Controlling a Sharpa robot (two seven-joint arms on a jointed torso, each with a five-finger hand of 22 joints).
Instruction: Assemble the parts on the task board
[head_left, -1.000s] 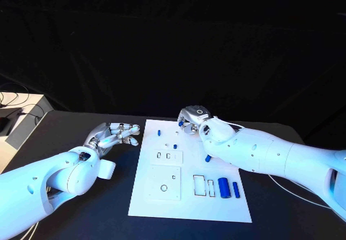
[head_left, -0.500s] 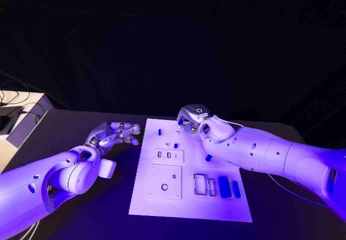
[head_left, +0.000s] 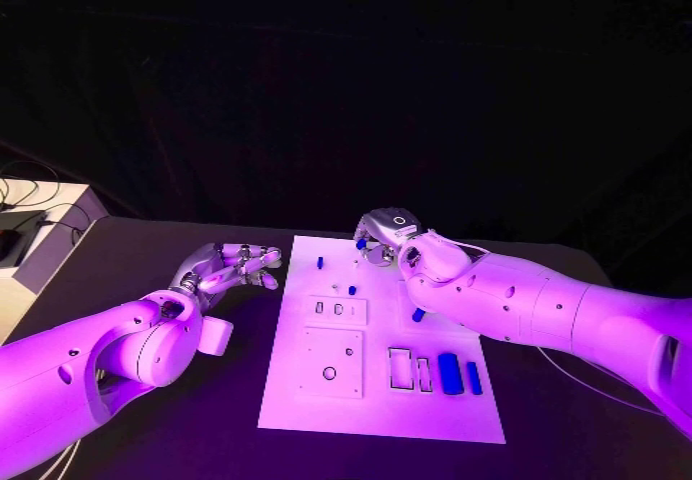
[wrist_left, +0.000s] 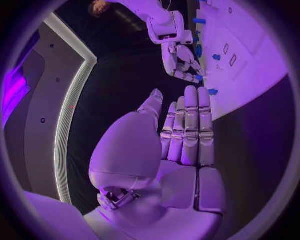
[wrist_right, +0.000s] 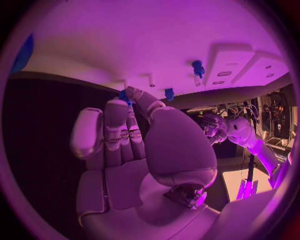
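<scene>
— Where do the parts sit relative to the hands?

— The right hand (head_left: 384, 238) is over the far end of the task board (head_left: 378, 410), pinching a small blue part (wrist_right: 125, 96) between thumb and fingertip. Just left of it, a blue peg (head_left: 319, 264) and another blue peg (head_left: 351, 291) stand in the board. Two longer blue pieces (head_left: 459, 374) lie near the board's near right corner, beside two rectangular slots (head_left: 408, 368).

— And the left hand?

— The left hand (head_left: 231, 267) hovers off the board's left edge, over the black table (head_left: 216, 420), fingers straight and together, holding nothing.

— The surroundings?

— A dark backdrop behind; a pale side unit (head_left: 32, 245) with cables stands left of the table.
</scene>
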